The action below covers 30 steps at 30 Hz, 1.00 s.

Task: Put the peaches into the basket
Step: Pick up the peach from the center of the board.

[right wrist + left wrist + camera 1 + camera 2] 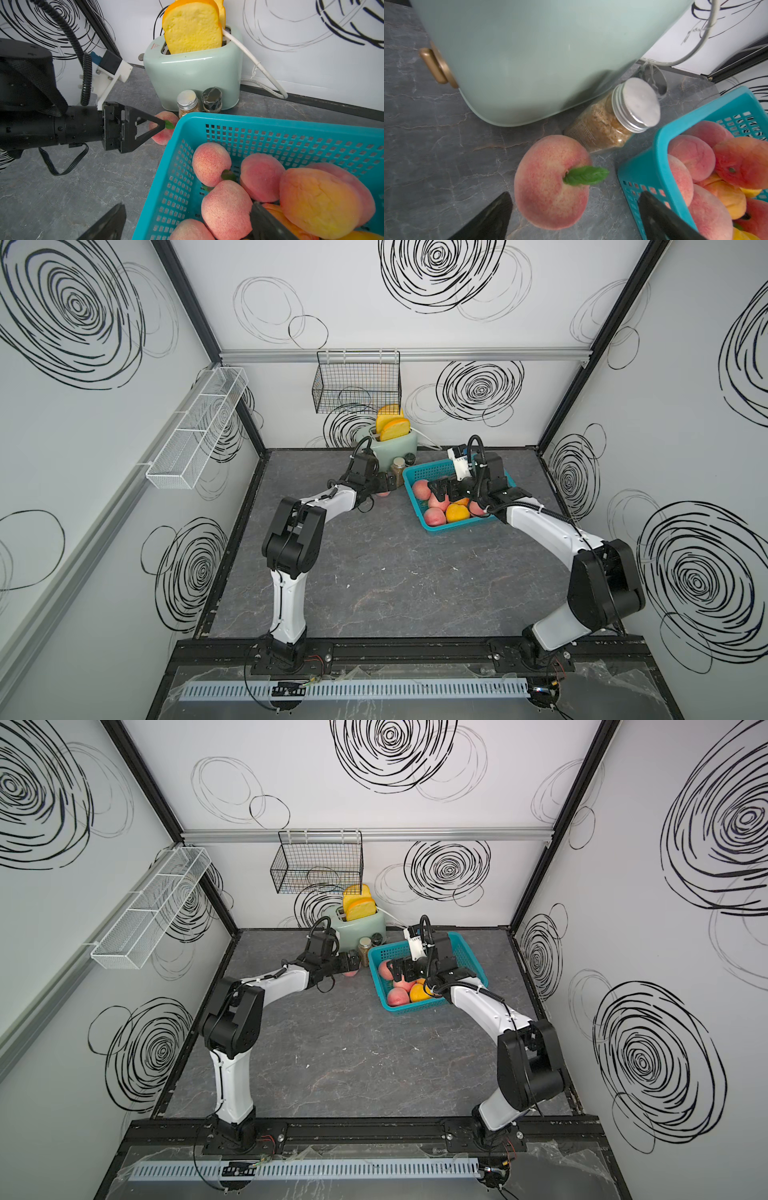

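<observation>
The teal basket (pixel 417 508) (pixel 379 986) stands at the back right of the table and holds several peaches (pixel 434 516) (pixel 226 207), pink-red and yellow-orange. One pink peach (pixel 552 187) (pixel 161 136) with a green leaf lies on the table just left of the basket, beside a spice jar. My left gripper (pixel 388 483) (pixel 575 196) is open, its fingers on either side of this peach without touching it. My right gripper (pixel 434 489) (pixel 189 206) hangs open over the basket's left wall, one finger outside and one among the peaches, with nothing in it.
A mint toaster (pixel 395 445) with yellow bread slices stands right behind the loose peach. A silver-lidded spice jar (pixel 612 122) and a dark jar (pixel 212 99) stand against it. A black wire basket (pixel 357 385) and a white mesh rack (pixel 199 427) hang on the walls.
</observation>
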Motion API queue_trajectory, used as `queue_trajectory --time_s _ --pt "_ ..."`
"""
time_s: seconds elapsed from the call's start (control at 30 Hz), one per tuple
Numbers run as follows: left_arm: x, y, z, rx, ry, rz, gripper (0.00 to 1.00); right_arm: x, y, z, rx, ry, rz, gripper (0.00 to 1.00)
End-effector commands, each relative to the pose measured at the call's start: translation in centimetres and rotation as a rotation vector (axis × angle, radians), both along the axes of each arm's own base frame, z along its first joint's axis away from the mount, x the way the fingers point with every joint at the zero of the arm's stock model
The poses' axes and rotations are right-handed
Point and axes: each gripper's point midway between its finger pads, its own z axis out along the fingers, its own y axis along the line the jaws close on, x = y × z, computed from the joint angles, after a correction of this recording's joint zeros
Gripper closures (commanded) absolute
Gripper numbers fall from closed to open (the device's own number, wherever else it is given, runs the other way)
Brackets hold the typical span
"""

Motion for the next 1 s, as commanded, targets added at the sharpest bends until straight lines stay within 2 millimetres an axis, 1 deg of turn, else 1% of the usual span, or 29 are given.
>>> queue_trajectory --time_s 0.0,0.2,0.33,0.6,0.87,0.97 --pt "1.1 0.8 -0.4 0.034 0.002 0.018 0.02 -0.2 -0.5 1.2 0.026 -0.030 -0.005 0.04" --pt "1.4 0.7 -1.1 0.089 0.011 0.004 0.02 -0.1 -0.7 1.3 0.037 -0.027 -0.008 0.04" --pt "1.7 0.8 -1.8 0.110 0.032 0.006 0.02 -0.1 -1.0 1.3 0.054 -0.020 -0.007 0.04" --pt "1.8 0.8 -2.8 0.113 0.053 0.006 0.02 -0.1 -1.6 1.6 0.061 -0.028 -0.017 0.04" --pt "2.1 0.7 -3.4 0.100 0.057 0.006 0.00 0.0 -1.8 1.4 0.060 -0.026 -0.025 0.04" --pt "2.1 0.5 -3.4 0.088 0.055 -0.001 0.04 0.0 -2.0 1.4 0.055 -0.027 -0.029 0.04"
